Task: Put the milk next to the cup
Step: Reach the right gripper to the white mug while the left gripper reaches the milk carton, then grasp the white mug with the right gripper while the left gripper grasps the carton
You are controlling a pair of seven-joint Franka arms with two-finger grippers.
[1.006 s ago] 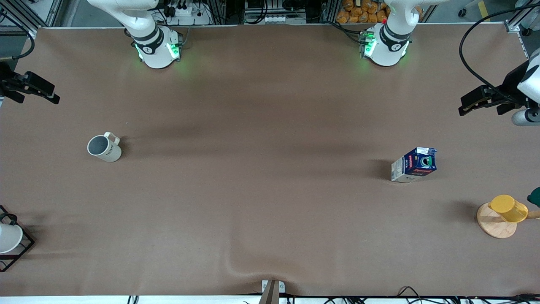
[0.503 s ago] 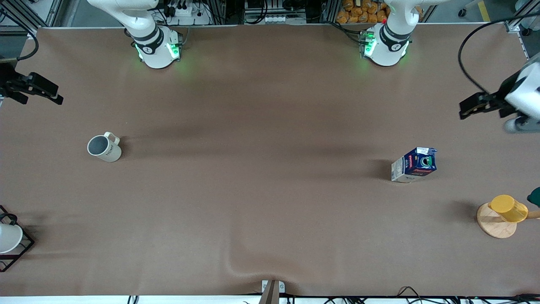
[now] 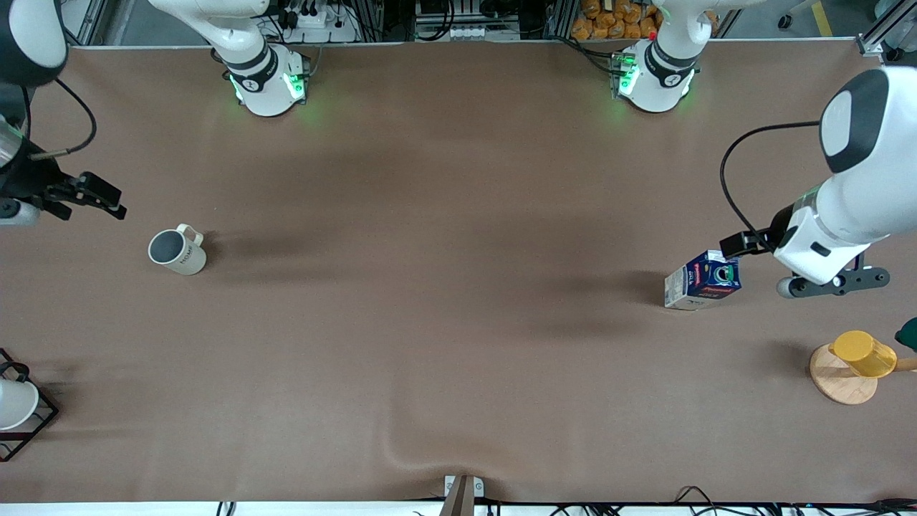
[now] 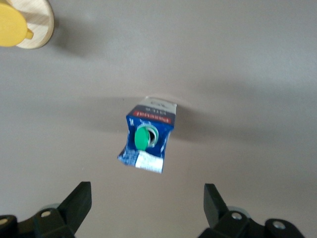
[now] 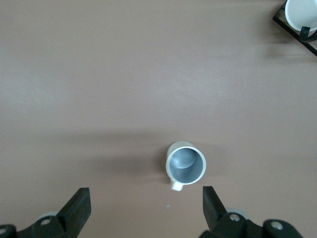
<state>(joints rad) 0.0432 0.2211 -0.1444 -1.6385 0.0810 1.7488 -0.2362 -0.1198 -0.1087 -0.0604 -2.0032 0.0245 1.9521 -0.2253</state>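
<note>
The milk (image 3: 703,281), a dark blue carton with a red band and green cap, stands on the table toward the left arm's end. It also shows in the left wrist view (image 4: 147,140). My left gripper (image 3: 743,246) hovers open and empty beside the carton's top, and its jaws (image 4: 147,203) stand wide apart, clear of the carton. The cup (image 3: 177,249), an off-white mug with a grey inside, stands toward the right arm's end and shows in the right wrist view (image 5: 184,164). My right gripper (image 3: 94,195) hovers open and empty over the table beside the cup (image 5: 146,206).
A yellow cup (image 3: 863,353) lies on a round wooden stand (image 3: 838,383) nearer the front camera than the milk. A white cup (image 3: 14,403) in a black wire rack (image 3: 39,423) sits at the right arm's end. The brown cloth wrinkles near the front edge.
The left arm has swung in from the table's end and its gripper now hangs beside the milk. The right gripper has moved closer to the cup. Milk and cup have not moved.
</note>
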